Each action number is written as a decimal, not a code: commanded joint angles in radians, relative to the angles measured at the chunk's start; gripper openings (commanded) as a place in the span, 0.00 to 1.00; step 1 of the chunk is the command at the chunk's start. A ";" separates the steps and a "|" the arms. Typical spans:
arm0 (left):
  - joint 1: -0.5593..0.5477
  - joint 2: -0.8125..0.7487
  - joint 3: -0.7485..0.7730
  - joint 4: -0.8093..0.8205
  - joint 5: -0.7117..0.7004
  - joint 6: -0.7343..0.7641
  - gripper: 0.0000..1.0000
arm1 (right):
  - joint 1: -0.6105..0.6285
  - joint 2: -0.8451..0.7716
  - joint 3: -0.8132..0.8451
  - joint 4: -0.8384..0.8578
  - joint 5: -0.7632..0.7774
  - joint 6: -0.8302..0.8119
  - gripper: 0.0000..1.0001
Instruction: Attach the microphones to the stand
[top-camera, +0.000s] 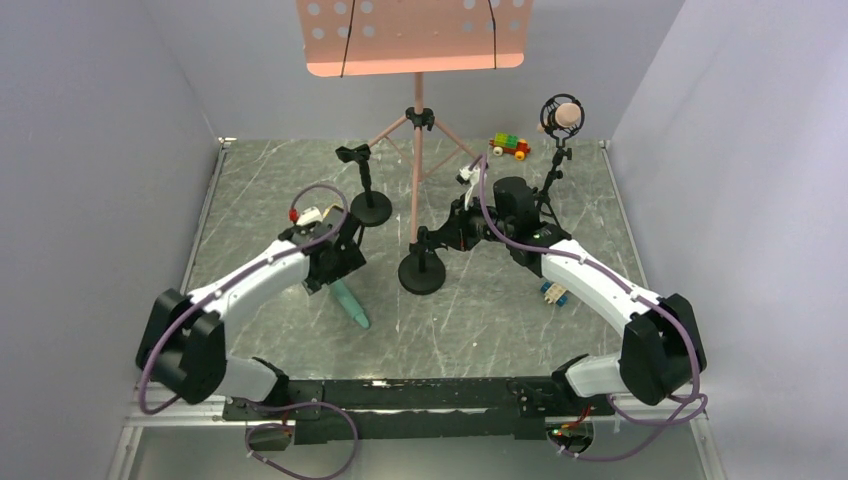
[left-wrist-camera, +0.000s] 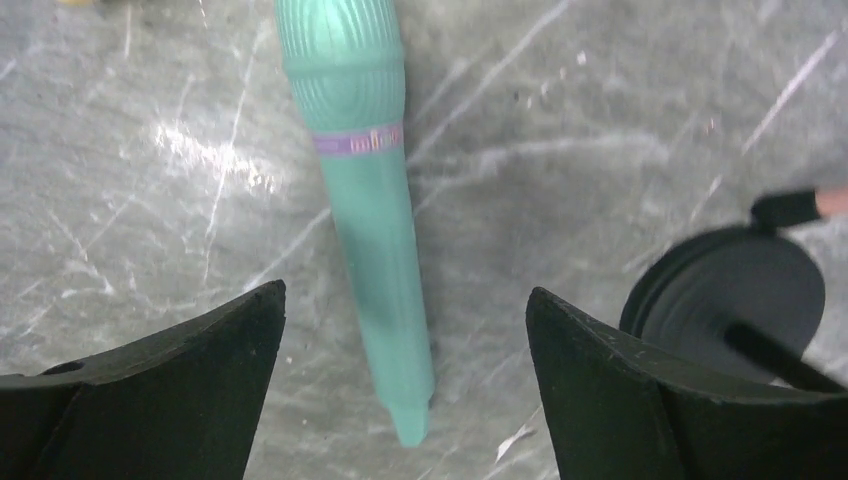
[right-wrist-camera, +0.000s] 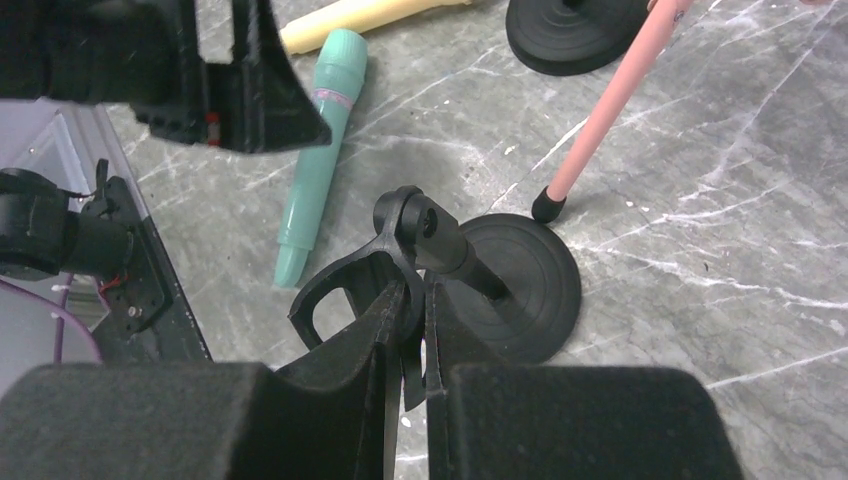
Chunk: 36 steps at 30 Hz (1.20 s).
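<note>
Item: teal microphone (left-wrist-camera: 370, 220), flat on tabletop (left-wrist-camera: 620, 110), long axis 12 to 6, head at 12. I have my left pincer (left-wrist-camera: 405, 293) released, a finger each side of its handle: nearer arm. I have my right pincer (right-wrist-camera: 408, 330) clenched on mic-stand clip (right-wrist-camera: 400, 225).

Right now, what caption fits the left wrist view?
Open left gripper poised over the teal microphone lying on the table.
</note>
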 joint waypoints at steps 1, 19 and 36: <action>0.066 0.117 0.121 -0.067 0.016 -0.026 0.91 | 0.008 -0.021 -0.035 -0.039 0.031 0.001 0.04; 0.172 0.363 0.119 0.003 0.049 0.027 0.84 | 0.007 -0.037 -0.040 -0.028 0.009 0.018 0.06; -0.048 -0.298 -0.086 0.236 0.270 0.289 0.97 | 0.008 -0.025 -0.044 -0.024 0.014 0.026 0.07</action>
